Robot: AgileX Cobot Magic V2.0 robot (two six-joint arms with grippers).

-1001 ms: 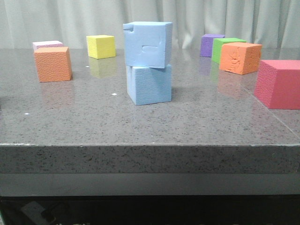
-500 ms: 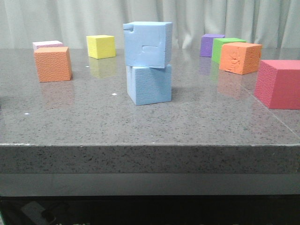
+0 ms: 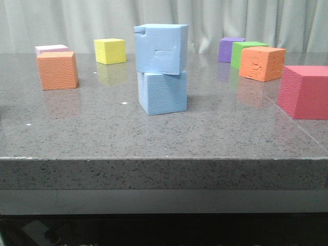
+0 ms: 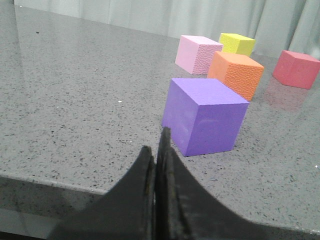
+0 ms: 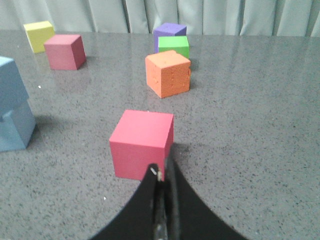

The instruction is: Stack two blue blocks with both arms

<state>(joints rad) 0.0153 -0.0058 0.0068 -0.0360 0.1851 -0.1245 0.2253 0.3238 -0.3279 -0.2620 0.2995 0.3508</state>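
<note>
- The left claw was fully closed, fingers pressed together, holding nothing, just short of a purple foam cube.
- The right claw was likewise closed and empty, beside a red foam cube.
- The notched light-blue foam cube sat slightly askew atop the plain light-blue foam cube, mid grey speckled worktop.

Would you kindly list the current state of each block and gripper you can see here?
Notched blue block: stacked on the plain one, slightly askew, released.
Plain blue block: on the table, bearing the notched one.
Left gripper: shut, empty, in front of a purple block.
Right gripper: shut, empty, in front of a red block.
Orange block, yellow block, green block: each resting flat on the table, untouched.
</note>
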